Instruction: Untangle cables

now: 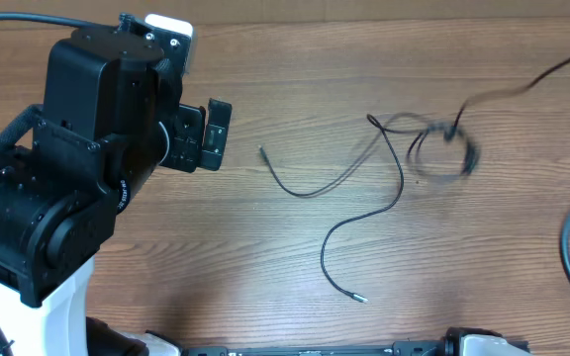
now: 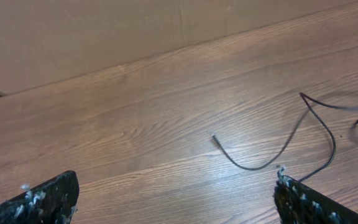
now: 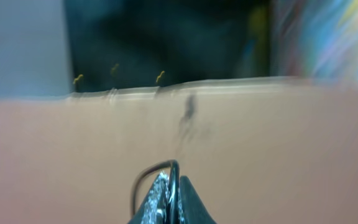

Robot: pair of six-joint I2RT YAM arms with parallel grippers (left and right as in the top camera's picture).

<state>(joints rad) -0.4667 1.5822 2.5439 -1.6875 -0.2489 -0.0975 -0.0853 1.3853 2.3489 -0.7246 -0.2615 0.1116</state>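
The wooden table (image 1: 216, 257) is mostly bare. The bulky left arm (image 1: 77, 168) fills its 9 o'clock side. The cables (image 1: 401, 178) sprawl from the middle toward 3 o'clock, so seen from above they lie almost due 3 o'clock of the left gripper (image 1: 214, 133). That gripper's fingers are spread wide with nothing between them. Its wrist view shows the same, both fingers at the bottom corners and bare wood in the gap.

The spread is longest along the 9-to-3 line. One strand bows out from the knot (image 1: 443, 148) toward the left arm and stops at a loose end (image 1: 263, 150), near the left gripper but not touching it. A second strand drops away toward 7 o'clock and finishes in a small plug tip (image 1: 360, 297) near the front edge. The knot is blurred, so I can't tell how many loops cross there.

From the knot a thin strand (image 1: 522, 89) rises toward 2 o'clock and out of the picture. The right wrist view is smeared, but the right gripper (image 3: 169, 199) looks pinched together on a thin loop of wire (image 3: 143, 177). I'd guess that's this rising strand.

I'd say the next move turns on the pull running along that same line. The right gripper has the 2 o'clock end, and the left is the nearer one for the loose end at 9 o'clock. A thick cord (image 1: 567, 247) at the far 3 o'clock edge is not part of the tangle.
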